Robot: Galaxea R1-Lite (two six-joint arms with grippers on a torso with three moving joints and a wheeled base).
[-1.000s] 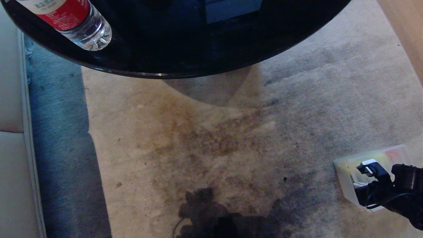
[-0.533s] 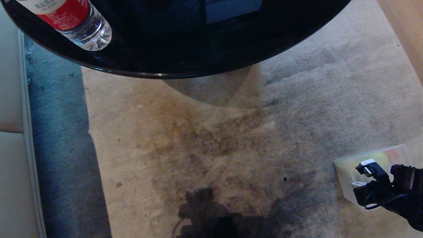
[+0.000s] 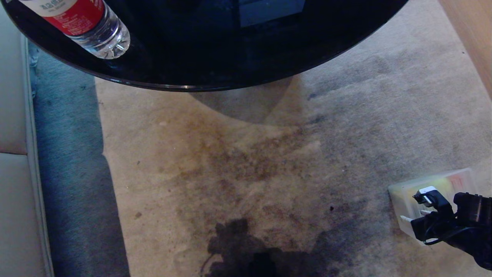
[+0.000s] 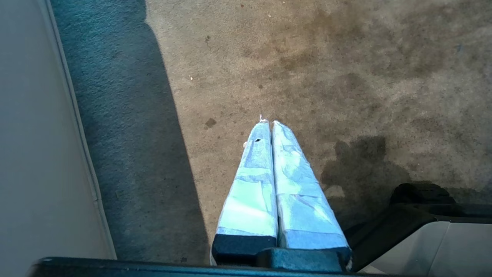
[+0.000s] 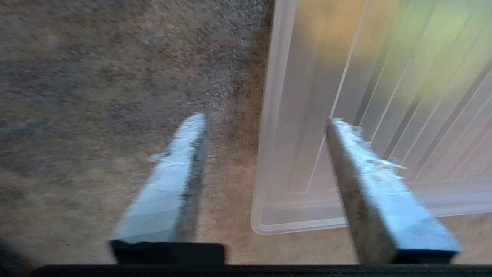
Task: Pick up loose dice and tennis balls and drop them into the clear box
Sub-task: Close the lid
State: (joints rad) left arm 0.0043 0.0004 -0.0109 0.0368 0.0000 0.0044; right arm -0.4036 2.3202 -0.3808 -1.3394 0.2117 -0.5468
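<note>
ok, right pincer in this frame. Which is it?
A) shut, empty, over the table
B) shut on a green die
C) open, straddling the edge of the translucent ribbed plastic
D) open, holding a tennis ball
C: in the right wrist view the right pincer stands open and empty, one finger over carpet, the other over the ribbed translucent plastic.

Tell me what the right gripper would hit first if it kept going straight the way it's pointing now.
Probably the ribbed translucent lid: the open right gripper straddles its edge, one finger over the lid, the other over bare carpet. How far above them it is can't be told.
</note>
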